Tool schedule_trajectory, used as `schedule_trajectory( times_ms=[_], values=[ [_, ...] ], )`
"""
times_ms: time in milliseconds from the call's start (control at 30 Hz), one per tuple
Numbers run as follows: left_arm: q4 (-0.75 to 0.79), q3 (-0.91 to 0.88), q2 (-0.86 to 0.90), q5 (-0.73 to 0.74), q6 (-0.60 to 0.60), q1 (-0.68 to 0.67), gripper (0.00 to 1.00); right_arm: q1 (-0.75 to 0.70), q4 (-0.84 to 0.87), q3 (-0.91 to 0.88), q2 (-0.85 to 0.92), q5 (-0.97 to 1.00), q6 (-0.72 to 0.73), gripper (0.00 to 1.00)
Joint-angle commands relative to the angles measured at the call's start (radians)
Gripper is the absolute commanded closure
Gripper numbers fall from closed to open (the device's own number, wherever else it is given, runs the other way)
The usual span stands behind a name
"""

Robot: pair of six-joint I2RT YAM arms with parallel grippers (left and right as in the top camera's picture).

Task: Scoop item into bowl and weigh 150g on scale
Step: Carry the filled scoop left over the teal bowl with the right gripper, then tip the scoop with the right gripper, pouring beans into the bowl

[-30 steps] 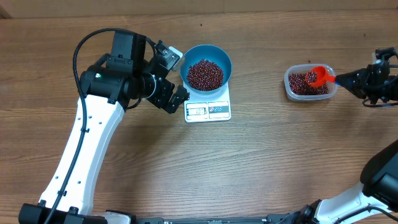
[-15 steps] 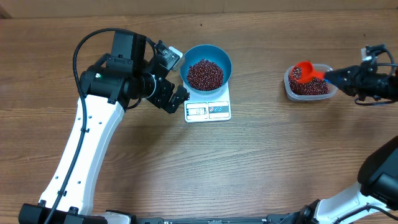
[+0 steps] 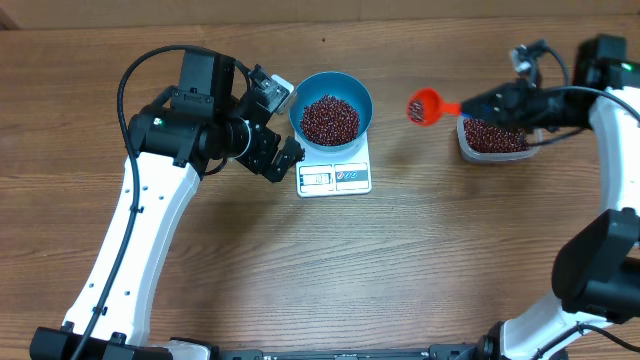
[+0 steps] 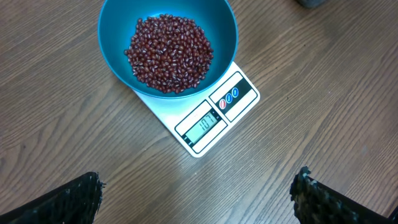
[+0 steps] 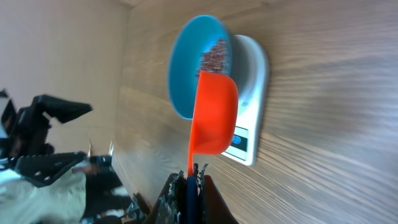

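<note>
The blue bowl stands on the white scale and holds a heap of red-brown beans. From the left wrist view the bowl, its beans and the scale's display all show. My left gripper hangs open just left of the scale, with nothing between its fingers. My right gripper is shut on the handle of an orange scoop carrying a few beans, in the air between the bowl and the clear tub. The right wrist view shows that scoop in front of the bowl.
A clear rounded-square tub with more beans sits at the right, under my right arm. Bare wooden table spreads in front of the scale.
My right gripper has lifted the scoop out of the clear tub and carried it left, towards the bowl. The left arm, bowl and scale have not moved.
</note>
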Motion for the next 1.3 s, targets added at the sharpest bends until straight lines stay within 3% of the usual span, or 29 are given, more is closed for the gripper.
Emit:
schedule_trajectory(
  times_ms=[0,267,767,1000,1267],
  values=[
    [-0.003,-0.005,-0.022,-0.007,0.021,0.004,0.0,0.088,0.028,0.08,0.002,-0.031,0.048,0.96],
    [-0.003,-0.005,-0.022,-0.007,0.021,0.004,0.0,0.282,0.159,0.152,0.002,0.253,0.233,0.96],
    [-0.003,-0.005,-0.022,-0.007,0.021,0.004,0.0,0.69,0.199,0.248,0.002,1.127,0.24,0.96],
    [-0.003,-0.005,-0.022,-0.007,0.021,0.004,0.0,0.786,0.218,0.248,0.002,1.326,0.237,0.96],
    [-0.003,-0.005,-0.022,-0.007,0.021,0.004,0.0,0.817,0.229,0.248,0.002,1.348,0.232,0.96]
  ],
)
